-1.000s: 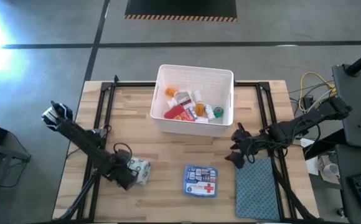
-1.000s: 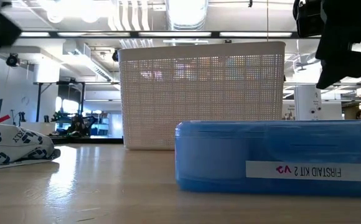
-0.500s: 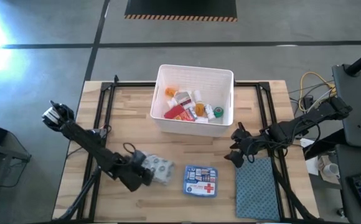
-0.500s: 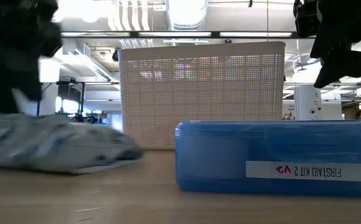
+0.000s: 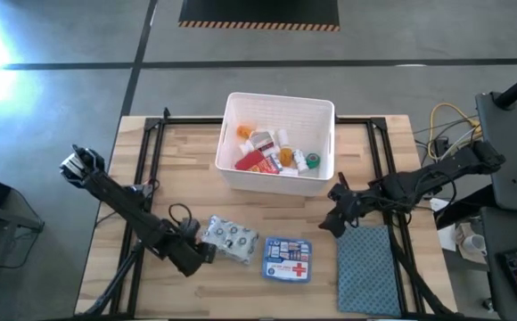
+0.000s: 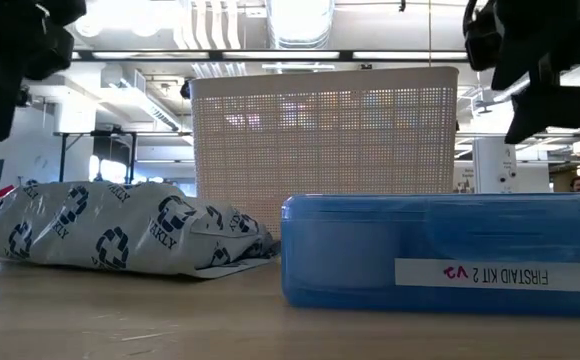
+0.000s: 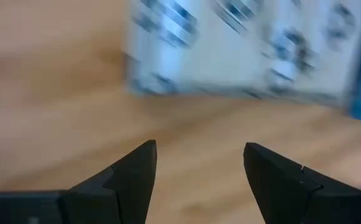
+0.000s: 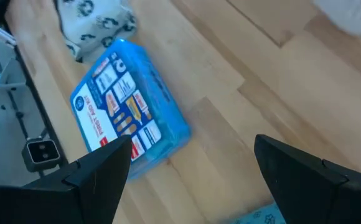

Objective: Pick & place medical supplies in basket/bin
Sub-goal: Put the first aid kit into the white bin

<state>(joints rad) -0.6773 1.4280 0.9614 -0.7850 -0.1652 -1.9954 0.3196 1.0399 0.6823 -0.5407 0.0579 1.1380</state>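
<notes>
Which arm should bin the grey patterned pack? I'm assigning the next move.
Left, probably. The left tool is open right beside the grey patterned pack, while the right tool hovers open farther off, past the blue first aid kit.

The pale butcher-block wooden bench (image 5: 187, 192) shows smooth, satin-finished planks. The large white rectangular plastic bin (image 6: 325, 150) has matt, finely perforated walls. The blue plastic first-aid case (image 6: 445, 250) is smooth and semi-glossy, with a printed paper label. The grey-white patterned soft pack (image 6: 120, 240) appears to be crinkled film, slightly glossy. The teal-grey cloth mat (image 5: 370, 267) looks woven and matt. The dark fingers (image 7: 131, 177) look like matt plastic.
</notes>
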